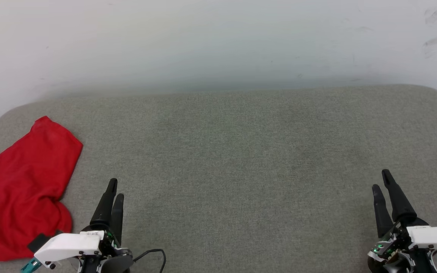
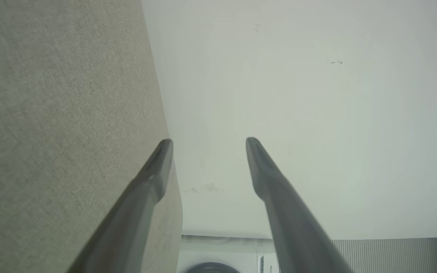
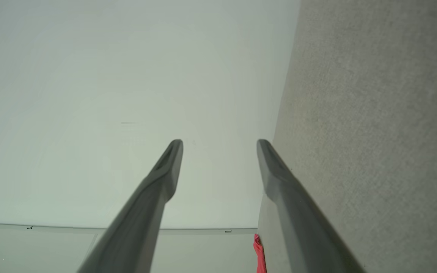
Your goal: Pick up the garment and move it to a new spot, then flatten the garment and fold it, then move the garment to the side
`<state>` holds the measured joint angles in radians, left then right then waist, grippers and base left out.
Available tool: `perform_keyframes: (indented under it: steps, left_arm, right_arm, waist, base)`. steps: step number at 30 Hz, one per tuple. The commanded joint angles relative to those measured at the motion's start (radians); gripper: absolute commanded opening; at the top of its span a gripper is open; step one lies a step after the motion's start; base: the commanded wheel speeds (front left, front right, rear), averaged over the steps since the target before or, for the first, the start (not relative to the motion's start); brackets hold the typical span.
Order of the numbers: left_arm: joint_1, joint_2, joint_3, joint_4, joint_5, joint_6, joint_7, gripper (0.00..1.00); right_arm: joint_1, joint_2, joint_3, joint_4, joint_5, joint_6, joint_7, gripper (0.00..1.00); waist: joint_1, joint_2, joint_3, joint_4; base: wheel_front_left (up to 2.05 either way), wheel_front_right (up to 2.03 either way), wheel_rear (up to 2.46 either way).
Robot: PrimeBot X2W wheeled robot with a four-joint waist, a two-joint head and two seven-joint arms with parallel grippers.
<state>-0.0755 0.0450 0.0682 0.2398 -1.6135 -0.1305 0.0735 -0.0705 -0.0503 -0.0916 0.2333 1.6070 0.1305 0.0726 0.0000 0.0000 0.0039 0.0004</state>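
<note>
Domestic setup, laundry-corner feel: white appliance with a dark round door (image 2: pixel 211 267) low against the plain scuffed white wall (image 1: pixel 218 38), pale ribbed panel (image 2: pixel 393 256) beside it, wide grey-green woven upholstered cushion with rounded corners (image 1: pixel 241 151), bright red garment (image 1: pixel 21 189) lying crumpled on it.

A wide grey-green upholstered surface (image 1: pixel 241 170) with rounded far corners meets a pale wall (image 1: pixel 203 38) bearing dark scuff marks (image 1: pixel 436 15). The left wrist view catches a white appliance (image 2: pixel 222 252) (round dark door, mostly cut off) beside a ribbed panel (image 2: pixel 385 256).
</note>
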Motion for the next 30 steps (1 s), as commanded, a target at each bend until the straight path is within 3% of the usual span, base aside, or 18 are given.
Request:
perform_keyframes:
  steps: [1,16,30]
  left_arm:
    - [-0.026,0.003,-0.011,-0.032,0.003,0.000,-0.013,1.00]
    - [-0.020,0.013,-0.072,-0.122,0.076,0.000,-0.079,1.00]
    - [-0.018,0.019,-0.100,-0.161,0.359,0.000,-0.132,1.00]
  right_arm:
    - [-0.011,-0.001,0.007,-0.031,-0.009,0.000,-0.011,1.00]
    - [-0.007,-0.023,0.056,-0.101,-0.086,0.000,-0.075,1.00]
    - [-0.015,-0.022,0.079,-0.147,-0.469,0.000,-0.130,1.00]
  waist:
    - [0.0000,0.0000,0.000,0.000]
    - [0.0000,0.0000,-0.001,0.001]
    - [0.0000,0.0000,-0.001,0.003]
  base:
    - [0.00,0.00,0.00]
    - [0.00,0.00,0.00]
    - [0.00,0.00,0.00]
